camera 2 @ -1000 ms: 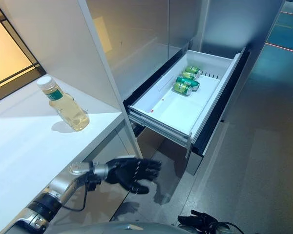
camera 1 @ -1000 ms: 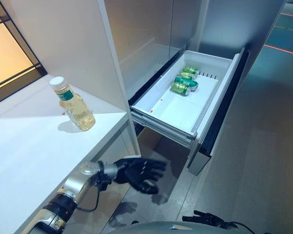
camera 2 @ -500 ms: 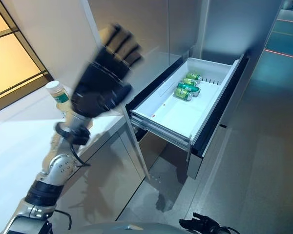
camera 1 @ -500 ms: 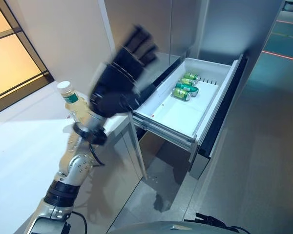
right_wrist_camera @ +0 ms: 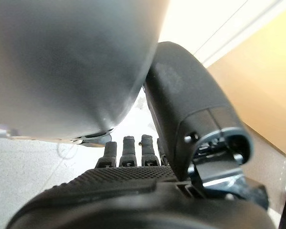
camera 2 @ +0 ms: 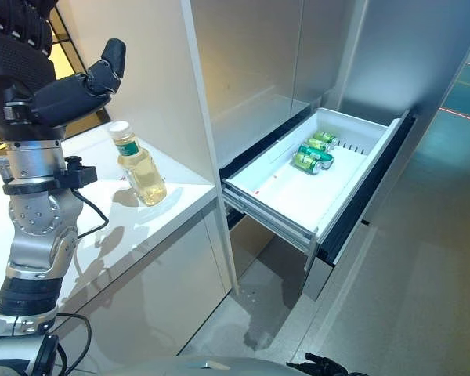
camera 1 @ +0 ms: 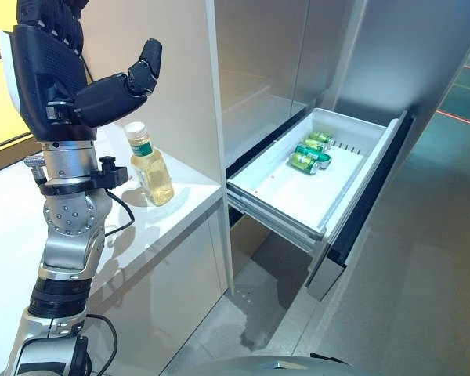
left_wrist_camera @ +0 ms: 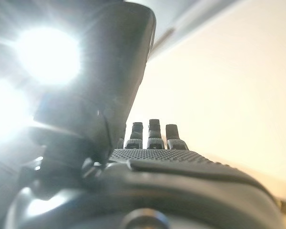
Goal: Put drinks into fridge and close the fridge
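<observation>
A clear bottle of yellow drink (camera 1: 150, 168) with a white cap stands upright on the white counter (camera 1: 168, 227), close to the white side panel. My left hand (camera 1: 51, 78) is raised high above the counter, left of the bottle and apart from it, open and empty; its straight fingers show in the left wrist view (left_wrist_camera: 152, 162). The white fridge drawer (camera 1: 282, 192) is pulled out. Green cans (camera 1: 309, 153) lie at its far end. My right hand (right_wrist_camera: 128, 181) is open and holds nothing.
A tall white panel (camera 1: 180, 70) separates the counter from the fridge. The drawer's dark front (camera 1: 360, 211) juts into the grey floor space (camera 1: 407, 298). A window (camera 1: 0, 110) lies behind the counter.
My left arm has swung up from below the counter's edge to high over the counter, left of the bottle. The camera has shifted. Bottle and cans have not moved.
</observation>
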